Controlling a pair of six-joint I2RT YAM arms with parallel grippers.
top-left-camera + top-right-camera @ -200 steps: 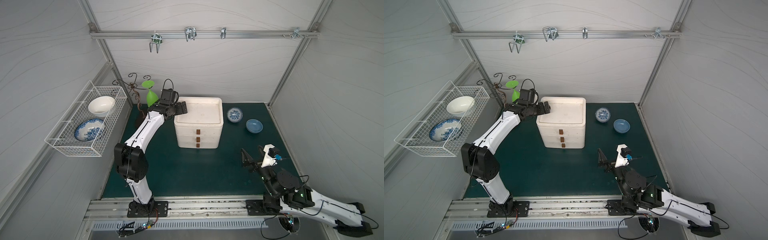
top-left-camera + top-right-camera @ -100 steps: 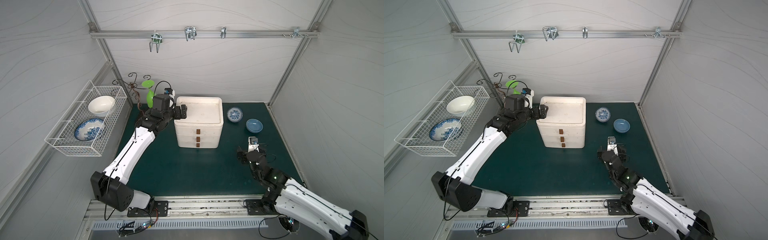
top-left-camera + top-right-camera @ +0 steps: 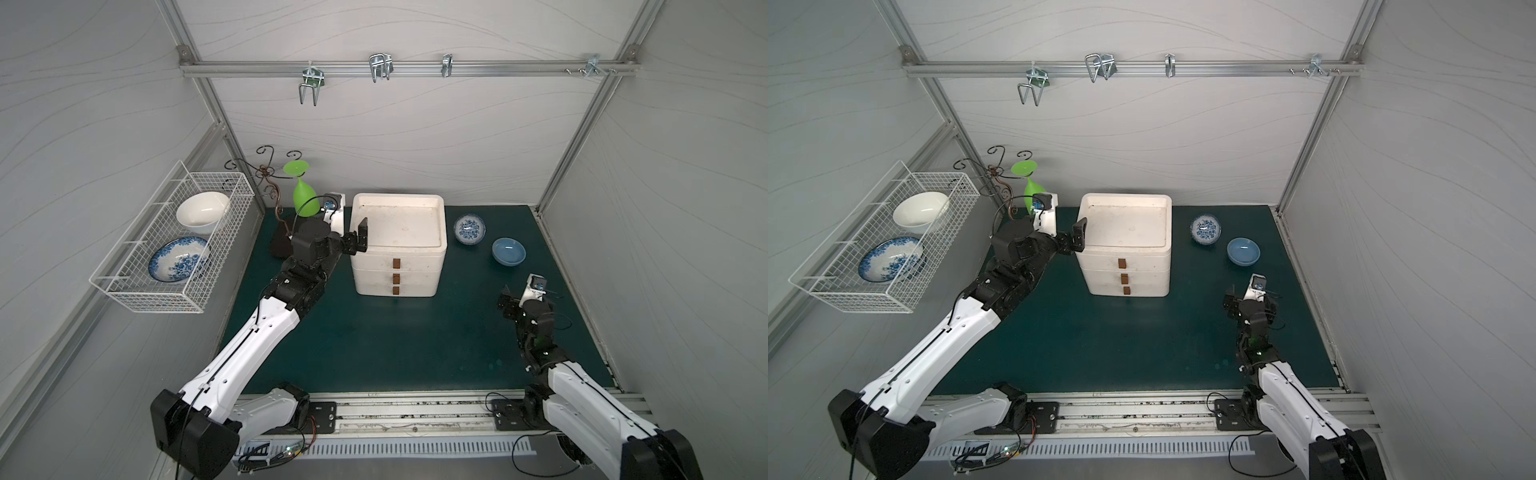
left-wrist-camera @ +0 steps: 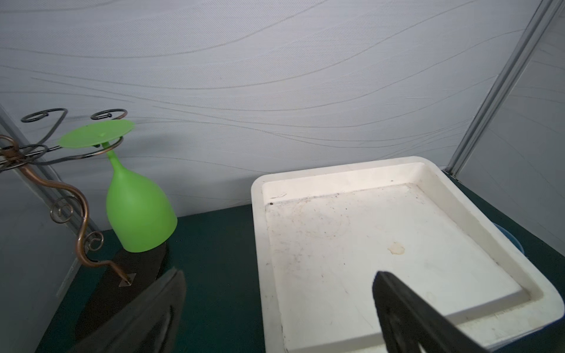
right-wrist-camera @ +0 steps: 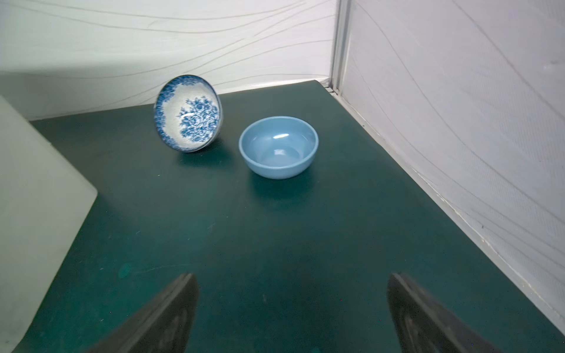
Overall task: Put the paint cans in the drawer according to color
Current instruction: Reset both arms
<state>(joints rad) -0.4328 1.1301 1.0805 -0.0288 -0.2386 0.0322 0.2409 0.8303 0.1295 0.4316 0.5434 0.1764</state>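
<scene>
The drawer is a white chest at the back middle of the green mat. Its three drawers with brown tab handles are all pushed in, and its recessed top is bare. No paint cans show in any view. My left gripper hovers open at the chest's top left corner, one finger over the lid and one over the mat. My right gripper is open and holds nothing. It hangs over the mat right of the chest, facing two bowls.
A blue-patterned bowl lies tilted beside a plain blue bowl at the back right. A green glass hangs upside down on a metal stand at the back left. The wire basket on the left wall holds two bowls.
The left arm has stretched out low across the mat while its gripper stayed at the chest's left corner. The right gripper has moved back and right toward the bowls. Both stayed open.
</scene>
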